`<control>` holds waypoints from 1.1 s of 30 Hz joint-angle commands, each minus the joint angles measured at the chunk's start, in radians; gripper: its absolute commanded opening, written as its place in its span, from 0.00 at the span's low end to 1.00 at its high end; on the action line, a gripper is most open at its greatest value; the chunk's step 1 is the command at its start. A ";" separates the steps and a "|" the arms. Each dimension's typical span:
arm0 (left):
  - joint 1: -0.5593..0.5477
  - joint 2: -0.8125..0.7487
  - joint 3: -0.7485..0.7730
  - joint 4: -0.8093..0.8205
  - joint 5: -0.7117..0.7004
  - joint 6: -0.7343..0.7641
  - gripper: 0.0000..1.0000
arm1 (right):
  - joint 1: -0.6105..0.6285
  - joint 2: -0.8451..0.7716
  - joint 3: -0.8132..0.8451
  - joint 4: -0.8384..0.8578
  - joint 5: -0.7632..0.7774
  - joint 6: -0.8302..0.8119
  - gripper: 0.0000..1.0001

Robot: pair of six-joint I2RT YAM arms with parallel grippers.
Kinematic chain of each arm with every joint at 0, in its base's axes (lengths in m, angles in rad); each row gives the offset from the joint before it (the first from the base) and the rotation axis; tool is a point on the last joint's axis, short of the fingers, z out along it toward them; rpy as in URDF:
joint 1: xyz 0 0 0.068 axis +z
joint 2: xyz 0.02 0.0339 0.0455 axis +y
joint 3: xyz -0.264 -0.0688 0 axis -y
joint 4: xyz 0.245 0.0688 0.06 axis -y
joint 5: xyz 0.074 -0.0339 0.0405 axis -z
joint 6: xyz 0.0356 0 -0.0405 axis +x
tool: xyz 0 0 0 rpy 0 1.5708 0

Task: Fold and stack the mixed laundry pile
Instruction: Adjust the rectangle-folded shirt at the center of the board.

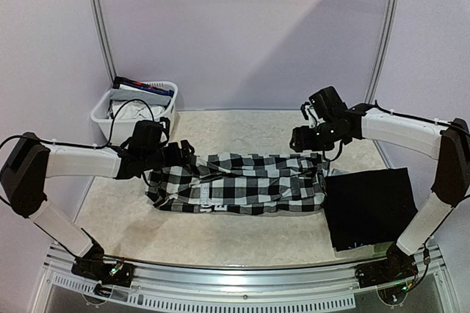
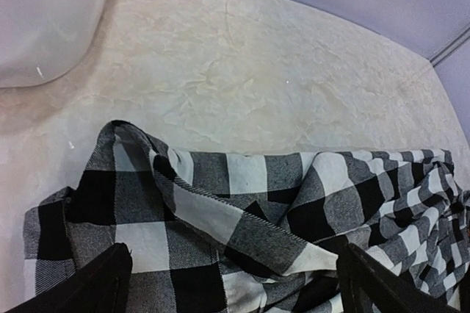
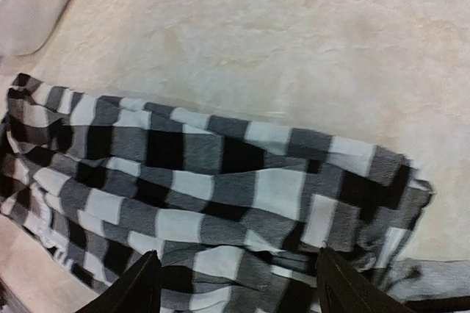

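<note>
A black-and-white checkered shirt (image 1: 239, 183) lies crumpled in a long band across the middle of the table. My left gripper (image 1: 183, 153) is over its left end, jaws wide open, with the cloth lying between the fingers in the left wrist view (image 2: 233, 254). My right gripper (image 1: 308, 148) is over the shirt's right end, also wide open, with the shirt (image 3: 220, 181) spread below it (image 3: 236, 254). A folded black garment (image 1: 367, 206) lies flat at the right front. More garments sit in the white basket (image 1: 103, 116).
The white plastic basket stands at the back left corner, holding white and dark clothes; its wall shows in the left wrist view (image 2: 44, 19) and the right wrist view (image 3: 29, 4). Bare cream tabletop (image 1: 242, 133) lies behind the shirt. Booth walls close off the back and sides.
</note>
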 commanded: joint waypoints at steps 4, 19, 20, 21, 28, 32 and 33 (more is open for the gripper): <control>0.013 0.102 0.020 0.108 0.109 -0.056 0.96 | 0.006 0.056 -0.085 0.320 -0.404 0.050 0.56; 0.033 0.170 0.045 0.172 0.102 -0.175 0.86 | -0.068 0.310 -0.066 0.410 -0.493 0.044 0.32; 0.035 0.174 0.052 0.164 0.102 -0.181 0.85 | -0.069 0.319 -0.067 0.408 -0.490 0.042 0.31; 0.037 0.179 0.057 0.156 0.103 -0.187 0.84 | -0.068 0.325 -0.072 0.410 -0.489 0.040 0.31; 0.037 0.237 0.106 0.116 0.140 -0.215 0.67 | -0.070 0.354 -0.086 0.399 -0.452 0.027 0.30; 0.036 0.248 0.132 0.040 0.134 -0.228 0.66 | -0.071 0.351 -0.093 0.382 -0.425 0.016 0.29; 0.036 0.247 0.143 0.012 0.131 -0.230 0.67 | -0.072 0.350 -0.094 0.380 -0.419 0.014 0.29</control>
